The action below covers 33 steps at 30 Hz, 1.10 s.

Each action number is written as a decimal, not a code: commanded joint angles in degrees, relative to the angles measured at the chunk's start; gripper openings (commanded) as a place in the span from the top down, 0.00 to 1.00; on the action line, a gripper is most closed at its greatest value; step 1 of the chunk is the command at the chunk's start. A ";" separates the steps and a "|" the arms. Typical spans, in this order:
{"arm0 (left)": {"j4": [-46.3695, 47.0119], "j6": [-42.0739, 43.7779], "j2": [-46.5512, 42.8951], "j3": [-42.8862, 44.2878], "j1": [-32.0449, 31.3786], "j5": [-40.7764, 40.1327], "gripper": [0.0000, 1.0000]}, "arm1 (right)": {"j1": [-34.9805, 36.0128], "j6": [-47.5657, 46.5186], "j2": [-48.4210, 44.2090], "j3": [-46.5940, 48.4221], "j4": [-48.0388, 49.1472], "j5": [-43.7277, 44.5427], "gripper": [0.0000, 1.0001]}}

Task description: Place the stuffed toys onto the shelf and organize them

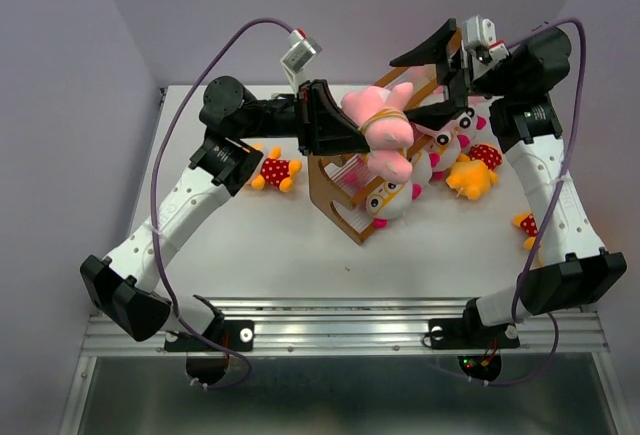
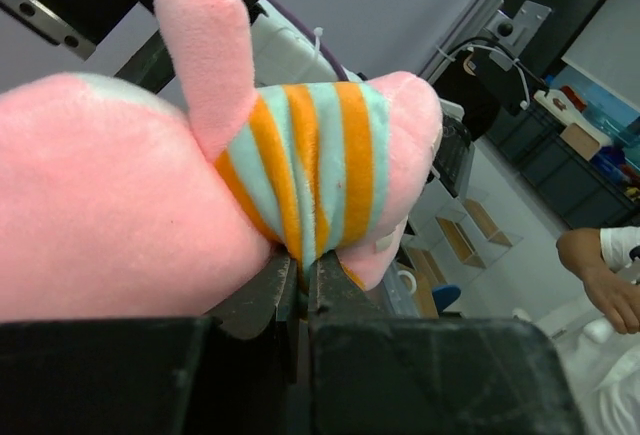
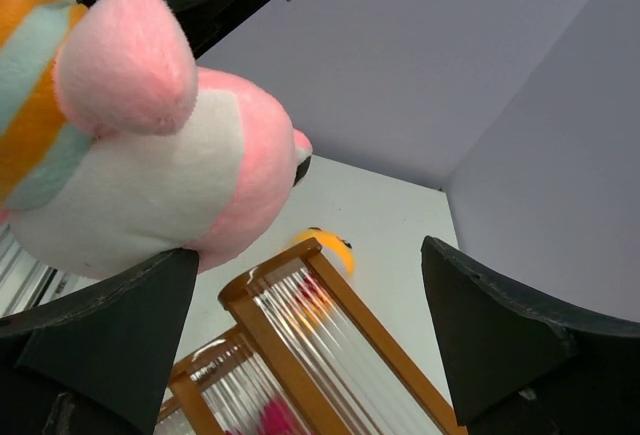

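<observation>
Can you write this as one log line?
left fingers: shut on pink stuffed toy in striped shirt | right fingers: open beside it | orange-brown wooden shelf: under toy

The white table (image 1: 260, 245) carries the wooden shelf (image 1: 340, 205), one polka-dot toy (image 1: 273, 170) left, more toys (image 1: 475, 175) right.

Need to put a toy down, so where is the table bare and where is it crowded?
Bare: the strip of table between the shelf and the near rail, widest at front left. Crowded: right of the shelf, where toys cluster.
</observation>
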 commanded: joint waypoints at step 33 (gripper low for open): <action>13.05 -7.96 -0.48 0.62 4.72 4.50 1.00 | 12.71 -17.03 -7.86 -2.57 -21.11 3.91 0.04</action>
